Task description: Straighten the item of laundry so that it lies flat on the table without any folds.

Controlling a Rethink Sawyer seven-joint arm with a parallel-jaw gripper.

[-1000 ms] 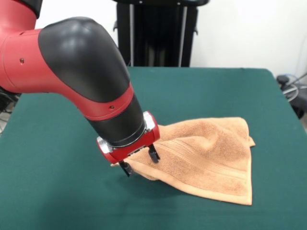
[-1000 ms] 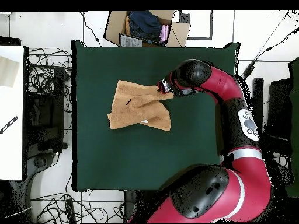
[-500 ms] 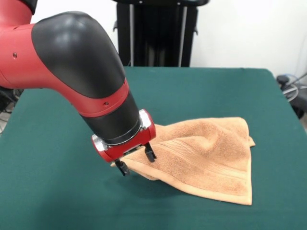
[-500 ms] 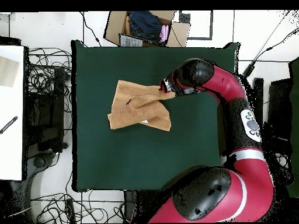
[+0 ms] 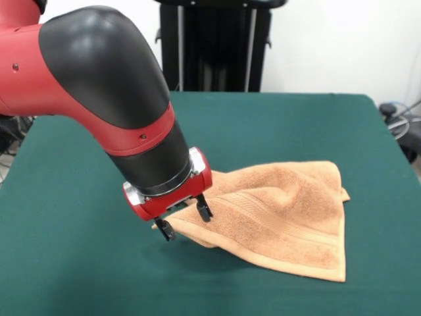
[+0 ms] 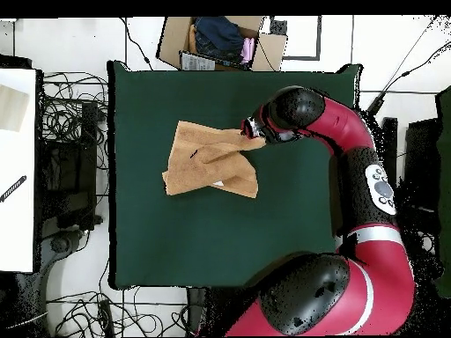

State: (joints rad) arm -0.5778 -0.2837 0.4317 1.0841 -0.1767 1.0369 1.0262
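- Front view: the pincer (image 5: 183,220) has its two fingers spread, standing over the left corner of the towel (image 5: 276,217), and it has moved a little left since before.
- The towel lies rumpled and folded on the green counter (image 5: 79,263), unchanged.
- Overhead view: the towel (image 6: 207,163) is in the counter's upper middle.

Arm's coming in steep from one side, big black elbow up high, red-ringed wrist tilting down toward the middle of the counter (image 5: 79,263). The hand (image 5: 183,220) is hanging low just above it, its two short black fingers (image 5: 203,210) spread apart, gripping nothing.
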